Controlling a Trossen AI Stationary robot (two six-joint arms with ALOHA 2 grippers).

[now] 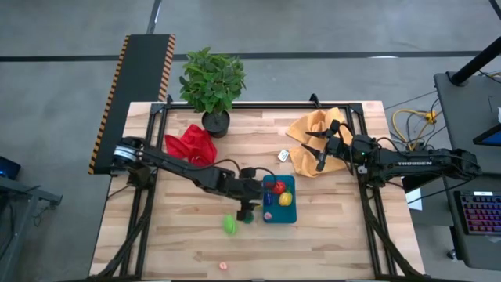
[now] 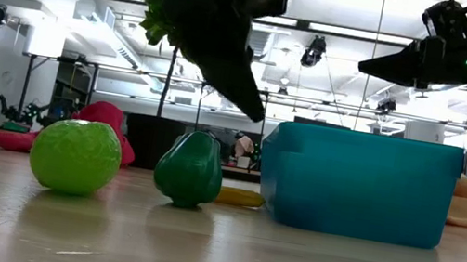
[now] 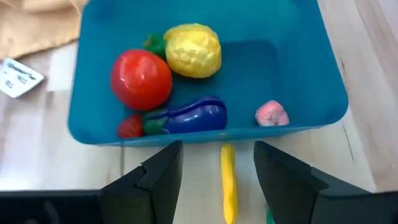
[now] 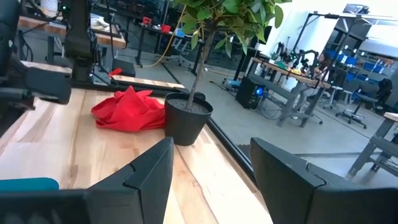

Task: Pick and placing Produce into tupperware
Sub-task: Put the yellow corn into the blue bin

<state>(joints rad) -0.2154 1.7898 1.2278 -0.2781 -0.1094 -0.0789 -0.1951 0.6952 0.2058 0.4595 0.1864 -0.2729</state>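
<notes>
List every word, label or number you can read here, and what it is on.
"TROSSEN": white lettering on the right arm, only just legible.
Small white tag on the table beside the tupperware: dark print, too blurred to read.
Nothing else readable.

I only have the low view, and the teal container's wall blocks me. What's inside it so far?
Observer: In the tupperware I see a red tomato, a yellow bell pepper, a purple eggplant and a small pink piece.
Operator: The yellow thing behind the green pepper, is that inside too?
Observer: No. The yellow piece lies on the table just outside the tupperware's wall, in line with the gap of the open left claw.
Operator: Where is the other arm?
Observer: The right claw hangs open over the mustard cloth, away from the tupperware.
</notes>
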